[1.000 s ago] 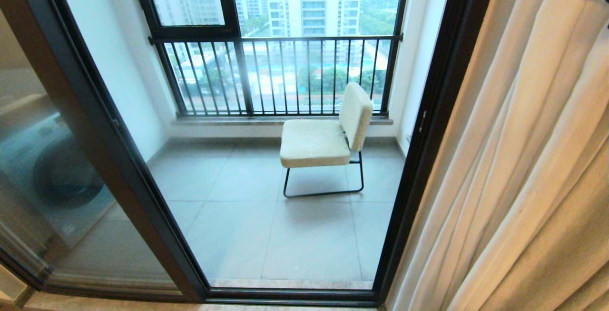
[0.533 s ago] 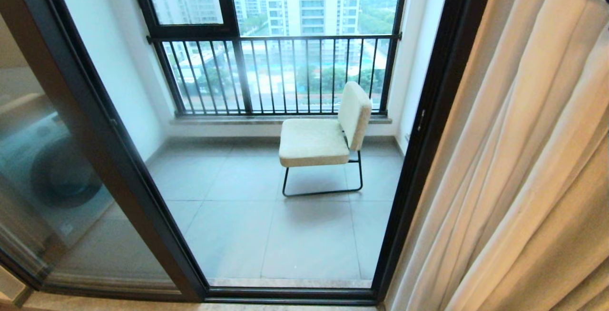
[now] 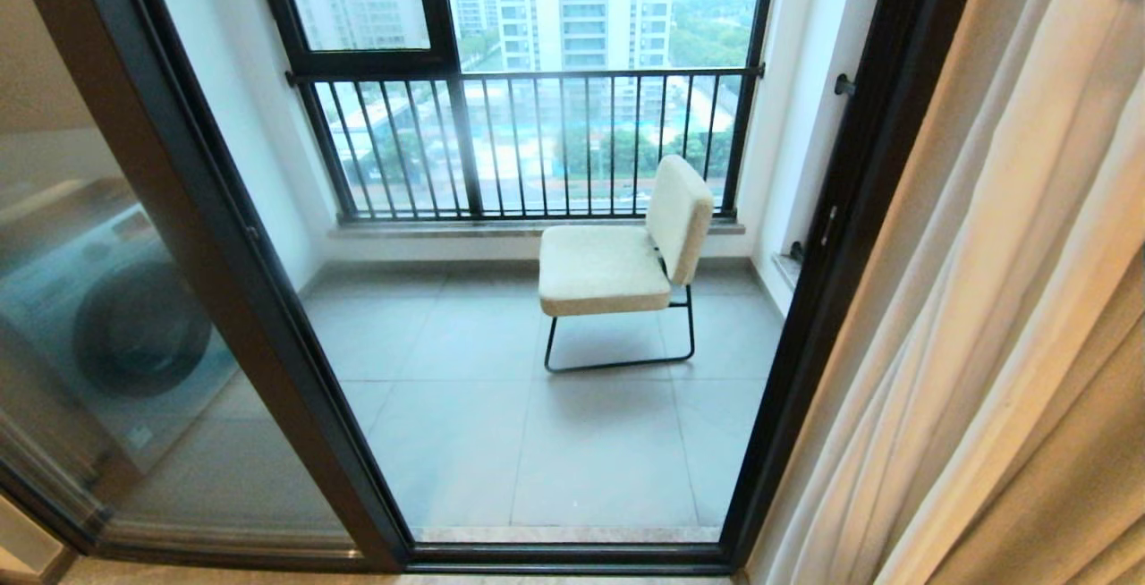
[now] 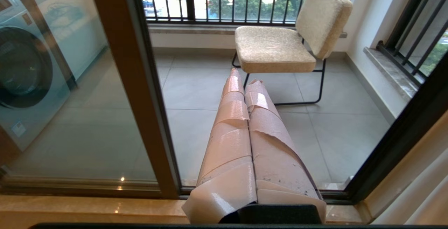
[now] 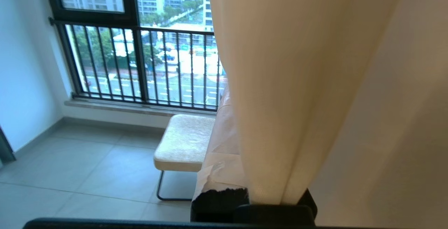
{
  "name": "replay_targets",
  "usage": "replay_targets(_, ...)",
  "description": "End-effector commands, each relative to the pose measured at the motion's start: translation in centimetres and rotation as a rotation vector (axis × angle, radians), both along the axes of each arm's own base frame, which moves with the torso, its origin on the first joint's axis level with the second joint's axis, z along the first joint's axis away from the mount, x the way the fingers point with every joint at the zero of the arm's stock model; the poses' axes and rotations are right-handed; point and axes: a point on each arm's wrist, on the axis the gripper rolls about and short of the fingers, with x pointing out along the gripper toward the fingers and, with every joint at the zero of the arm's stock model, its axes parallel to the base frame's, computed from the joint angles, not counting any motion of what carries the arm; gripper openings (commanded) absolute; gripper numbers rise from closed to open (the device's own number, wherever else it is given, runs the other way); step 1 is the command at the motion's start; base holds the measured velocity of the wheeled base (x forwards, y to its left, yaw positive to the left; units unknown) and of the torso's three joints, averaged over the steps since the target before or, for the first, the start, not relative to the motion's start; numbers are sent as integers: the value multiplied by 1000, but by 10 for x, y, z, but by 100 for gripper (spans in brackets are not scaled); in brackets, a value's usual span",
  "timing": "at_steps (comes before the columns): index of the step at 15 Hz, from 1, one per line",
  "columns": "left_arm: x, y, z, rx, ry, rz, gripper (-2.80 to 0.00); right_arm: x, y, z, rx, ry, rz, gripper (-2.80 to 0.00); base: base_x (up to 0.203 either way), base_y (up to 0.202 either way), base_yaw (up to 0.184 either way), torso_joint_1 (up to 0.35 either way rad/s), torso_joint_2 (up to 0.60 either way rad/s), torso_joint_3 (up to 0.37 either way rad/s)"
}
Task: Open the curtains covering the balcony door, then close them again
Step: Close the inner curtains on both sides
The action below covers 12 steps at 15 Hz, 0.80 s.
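The curtains (image 3: 1002, 317) hang bunched at the right side of the doorway, long pale beige folds running from the top of the head view down to the floor, so the opening stands uncovered. The balcony door (image 3: 170, 299) is the dark-framed glass panel on the left, and a washing machine (image 3: 134, 326) shows through its pane. Between that panel and the dark frame post next to the curtains, the view runs straight out to the balcony.

Out there a cream padded chair (image 3: 626, 254) on thin black legs stands on the grey floor tiles (image 3: 501, 442), its back towards the right wall. Behind it runs the dark railing (image 3: 537, 142) with vertical bars, and tower blocks and trees lie beyond.

The right end effector (image 5: 245, 173) is pinched shut on a fold of the curtain: in the right wrist view the cloth rises straight out from between its tape-wrapped fingers (image 5: 220, 159) and fills most of the right half, with the chair seat just visible beside it. Neither arm shows in the head view.

The left end effector (image 4: 246, 82) is closed and holds nothing. Its two fingers, wrapped in pinkish tape, lie pressed together and point towards the chair through the open doorway. It is well apart from the curtains, whose lower edge shows only at the corner of the left wrist view.
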Motion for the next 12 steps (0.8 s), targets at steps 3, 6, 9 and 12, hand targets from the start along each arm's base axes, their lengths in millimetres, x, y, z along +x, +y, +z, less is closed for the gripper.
replay_targets(3, 0, 0, 0, -1, -1, 1, -280, 0, 0, 1, -2, -5, 0, -280, 0, 191, -3, 0, 2, 2)
replay_targets(6, 0, 0, 0, -1, -1, 1, -280, 0, 0, 2, -2, -9, 1, -280, 0, 192, 0, 6, 1, 1)
replay_targets(9, 0, 0, 0, -1, -1, 1, -280, 0, 0, 3, -2, -10, 1, -280, 0, 194, 0, 1, 2, 1)
replay_targets(12, 0, 0, 0, -1, -1, 1, -280, 0, 0, 3, -2, -10, 1, -280, 0, 192, -2, 4, 2, 3)
